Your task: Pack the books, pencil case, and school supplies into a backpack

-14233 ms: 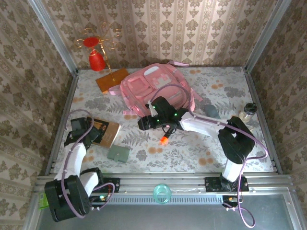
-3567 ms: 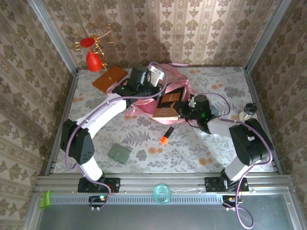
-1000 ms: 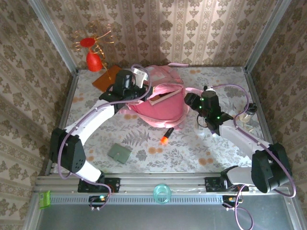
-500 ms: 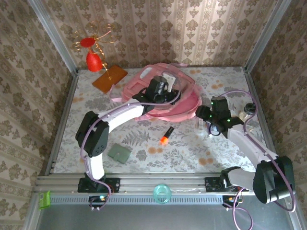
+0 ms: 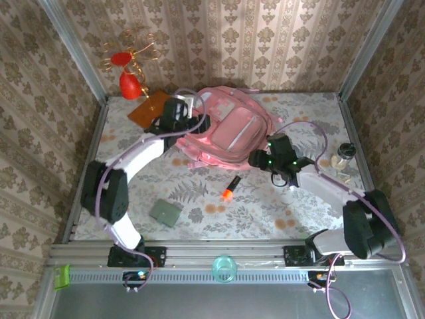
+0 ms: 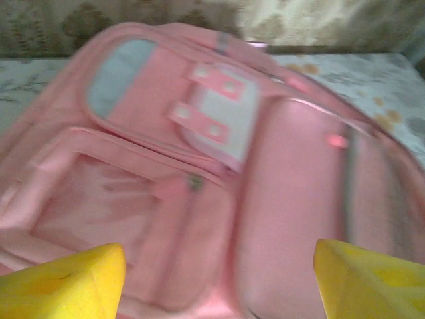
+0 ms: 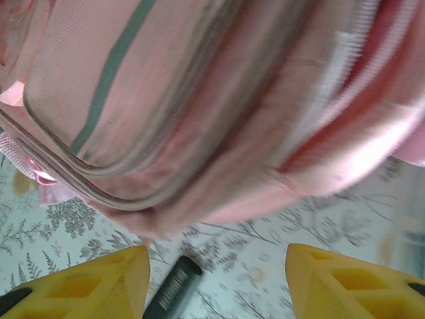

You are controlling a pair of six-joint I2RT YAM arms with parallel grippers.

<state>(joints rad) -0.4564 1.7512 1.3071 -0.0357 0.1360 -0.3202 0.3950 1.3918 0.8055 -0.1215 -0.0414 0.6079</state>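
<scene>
Pink and soft, the backpack (image 5: 229, 133) lies flat on the flowered table (image 5: 285, 212), front side up, and I place everything else against it. My left pincer (image 5: 194, 123) hangs over the backpack's far-left corner. Seen from my left wrist, its yellow jaws stand wide apart and released, nothing between them, with the pale patch and a zipped front pocket of the bag spread below, somewhat blurred. My right pincer (image 5: 255, 158) sits at the backpack's near-right edge, just beside the fabric. From my right wrist its jaws are likewise parted and grasp nothing, the bag's piped seam and a grey stripe bulging above them. Off the backpack's far-left side lies an orange-brown board (image 5: 149, 108) carrying a gold wire stand (image 5: 129, 63) with red ornaments. Well to the near left of the backpack rests a flat grey-green pouch (image 5: 164, 212). Just off its near edge lies the marker (image 5: 230, 188), orange end pointing away from the bag, black end toward it; that black end pokes up between my right jaws, untouched. To the backpack's right, well apart, stands a small jar (image 5: 343, 154).
</scene>
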